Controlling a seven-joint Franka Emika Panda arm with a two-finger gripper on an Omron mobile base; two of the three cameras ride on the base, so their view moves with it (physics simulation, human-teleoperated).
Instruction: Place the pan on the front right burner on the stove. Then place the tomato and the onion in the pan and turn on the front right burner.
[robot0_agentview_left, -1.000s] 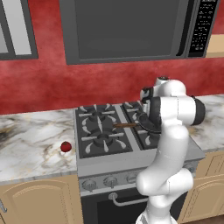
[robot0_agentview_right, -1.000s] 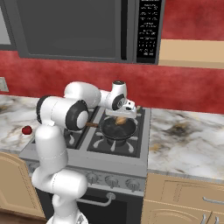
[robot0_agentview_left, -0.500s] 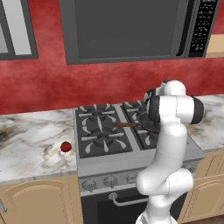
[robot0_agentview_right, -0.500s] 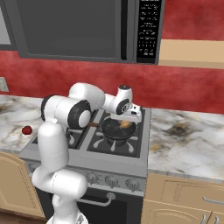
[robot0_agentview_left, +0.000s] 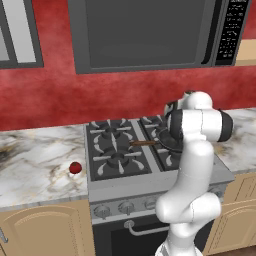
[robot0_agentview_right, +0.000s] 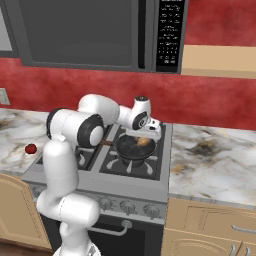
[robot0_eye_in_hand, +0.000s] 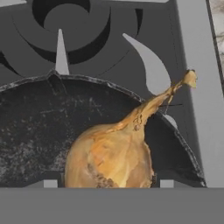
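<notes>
The stove (robot0_agentview_right: 145, 172) sits between marble counters (robot0_agentview_right: 210, 162). The pan (robot0_agentview_right: 131, 150) contains the onion (robot0_eye_in_hand: 111, 157). My gripper (robot0_agentview_right: 150, 129) hangs above; jaw state undeterminable.

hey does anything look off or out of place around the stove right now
Only the tomato: it sits alone on the marble counter left of the stove, apart from the pan where the onion lies. Nothing looks spilled or damaged.

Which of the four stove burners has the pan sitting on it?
The front right burner: it alone carries the black pan, with the onion inside.
</notes>
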